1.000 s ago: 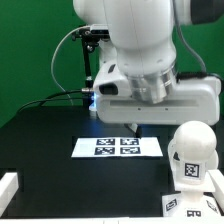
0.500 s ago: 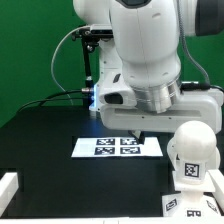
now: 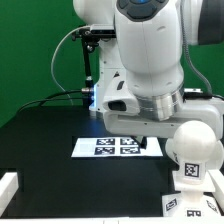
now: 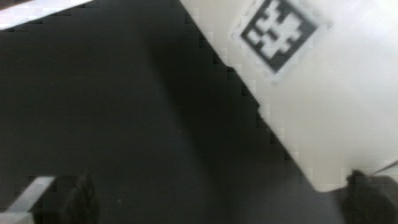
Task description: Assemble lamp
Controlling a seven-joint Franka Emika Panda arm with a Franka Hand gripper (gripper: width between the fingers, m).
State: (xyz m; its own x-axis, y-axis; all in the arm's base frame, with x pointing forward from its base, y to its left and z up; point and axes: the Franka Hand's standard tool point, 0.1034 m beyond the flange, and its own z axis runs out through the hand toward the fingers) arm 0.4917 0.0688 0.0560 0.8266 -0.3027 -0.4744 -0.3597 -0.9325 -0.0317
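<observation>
The lamp's round-headed white bulb [image 3: 196, 150] stands at the exterior view's right, its tag facing the camera. A white block [image 3: 186, 206] lies below it at the frame edge; I cannot tell which part it is. My gripper [image 3: 141, 136] hangs low over the right end of the marker board [image 3: 118, 147], mostly hidden by the arm. In the wrist view my gripper [image 4: 224, 196] is open with bare black table between the fingers. The white tagged cone shade reaches one fingertip [image 4: 379, 188]. The cone shade is partly in view behind the bulb.
The big white arm [image 3: 150, 60] fills the middle of the exterior view. A black stand with cables [image 3: 90, 60] rises behind it against a green backdrop. A white bracket [image 3: 8, 186] sits at the table's near left corner. A white strip [image 4: 36, 10] shows in the wrist view.
The arm has come down and shifted toward the exterior view's right, bringing the hand lower over the marker board's right end and closer to the bulb. The bulb has not moved.
</observation>
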